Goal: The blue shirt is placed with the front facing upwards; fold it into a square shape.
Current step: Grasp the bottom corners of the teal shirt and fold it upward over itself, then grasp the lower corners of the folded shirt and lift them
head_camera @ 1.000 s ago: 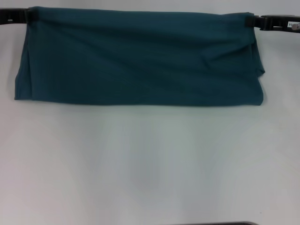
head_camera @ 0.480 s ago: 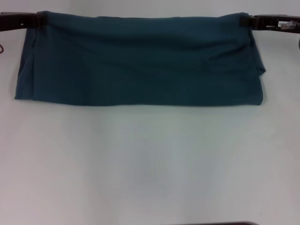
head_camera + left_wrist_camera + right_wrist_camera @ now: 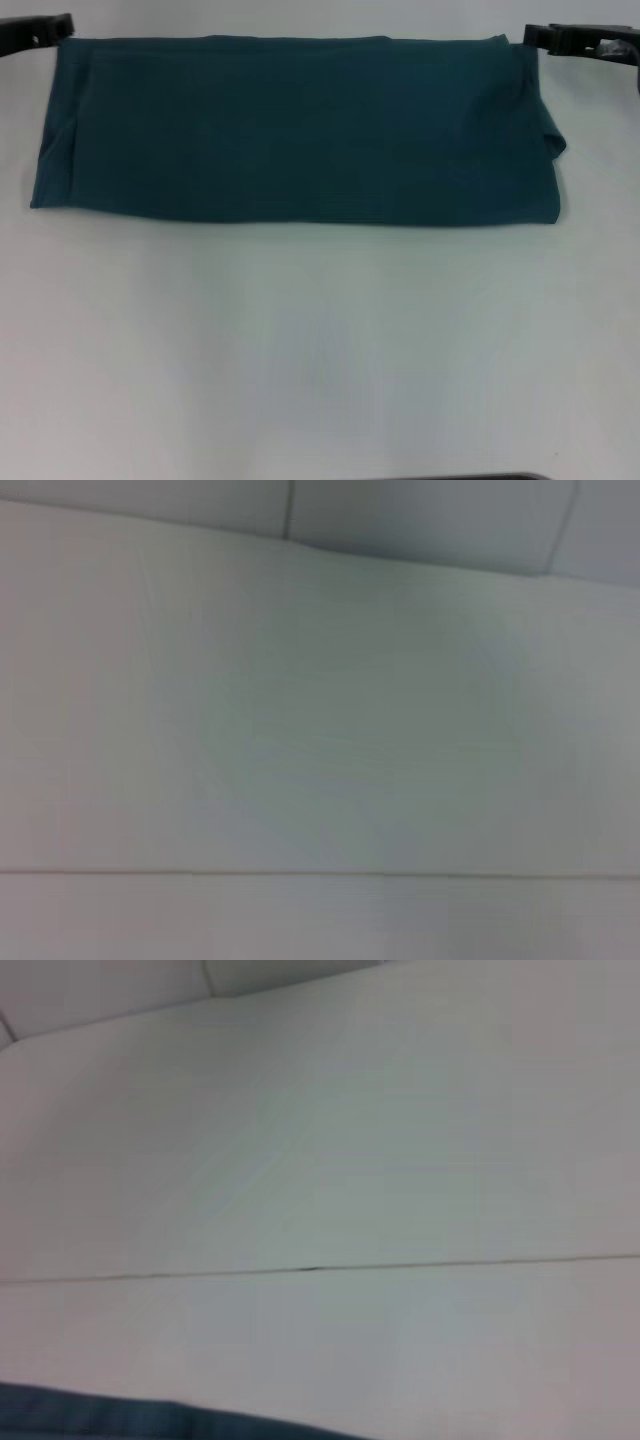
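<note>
White tabletop point(image 3: 320, 340) carries the blue shirt point(image 3: 300, 130), folded into a flat band. Left hand point(image 3: 40, 32) and right hand point(image 3: 570, 40) sit at its far corners; their grip cannot be judged.

The blue shirt point(image 3: 300, 130) is soft matt cloth, its plain teal surface smooth but for faint creases and layered folds at its right end. The table point(image 3: 320, 350) under it is a smooth white surface with a dull sheen. At the far corners, the left gripper point(image 3: 40, 30) and right gripper point(image 3: 570, 40) look like black matt plastic.
</note>
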Tool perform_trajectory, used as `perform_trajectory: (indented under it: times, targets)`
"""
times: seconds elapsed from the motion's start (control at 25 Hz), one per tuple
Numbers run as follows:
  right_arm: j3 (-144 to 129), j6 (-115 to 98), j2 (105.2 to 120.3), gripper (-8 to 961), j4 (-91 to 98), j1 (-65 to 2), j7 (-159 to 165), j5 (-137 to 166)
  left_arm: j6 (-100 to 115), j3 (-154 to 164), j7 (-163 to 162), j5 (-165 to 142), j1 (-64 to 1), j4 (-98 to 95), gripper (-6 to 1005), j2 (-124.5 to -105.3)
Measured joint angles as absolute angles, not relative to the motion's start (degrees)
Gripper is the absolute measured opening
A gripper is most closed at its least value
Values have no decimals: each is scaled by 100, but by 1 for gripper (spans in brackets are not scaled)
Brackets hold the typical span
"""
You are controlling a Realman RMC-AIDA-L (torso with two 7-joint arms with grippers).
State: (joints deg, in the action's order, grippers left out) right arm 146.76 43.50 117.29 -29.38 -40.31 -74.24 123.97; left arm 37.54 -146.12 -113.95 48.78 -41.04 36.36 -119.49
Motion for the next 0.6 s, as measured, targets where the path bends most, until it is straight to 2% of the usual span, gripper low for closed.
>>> perform_trajectory:
  times: [0.2, 0.36, 0.6]
  targets:
    - [14681, 4484, 11663, 387, -3107, -3858, -7469, 12101, 3761, -14569, -11373, 4941, -4005, 3838, 345, -12014]
    - [14682, 4762, 11654, 589, -3286, -3705, -7476, 12041, 3934, -14525, -11375, 4941, -3914, 4044, 535, -12095]
    - [14706, 5598, 11664, 697, -3550, -3390, -7492, 11914, 4643, -14517, -11388, 4969, -3745, 4500, 749, -12214]
